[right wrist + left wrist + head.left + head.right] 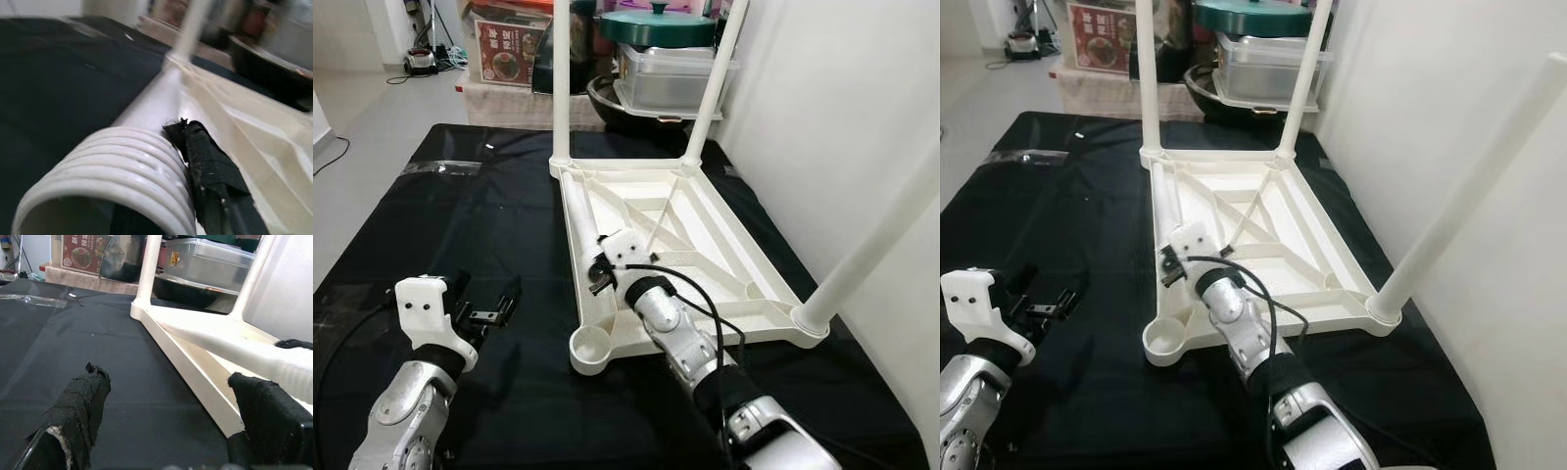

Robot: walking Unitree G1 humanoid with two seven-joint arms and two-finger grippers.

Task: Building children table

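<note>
- So far, three of the four legs look fitted: the cream tabletop (685,235) lies upside down on the black cloth (460,215), with two legs (561,78) standing at its far corners and a third leg (881,235) rising from the near right corner.
- Only the near left corner socket (592,345) stands open and empty, so by my judgement one leg is left to mount.
- That fourth leg (579,227) is tilted over the tabletop along its left rim, far end still down, threaded end (112,181) raised toward the robot.
- In the eye views the right pincer (605,269) is down on this leg near its threaded end; the right wrist view shows one black finger (210,171) pressed against the ridged thread, so it appears clamped on the leg, though the second finger is hidden.
- Over the cloth to the left of the tabletop, the left pincer (494,311) hovers with its fingers apart and nothing between them.
- What remains, as I judge it, is lifting the leg clear, standing it over the empty socket and screwing it in.
- Behind the cloth, pots and a lidded container (675,73) are stacked by the wall.
</note>
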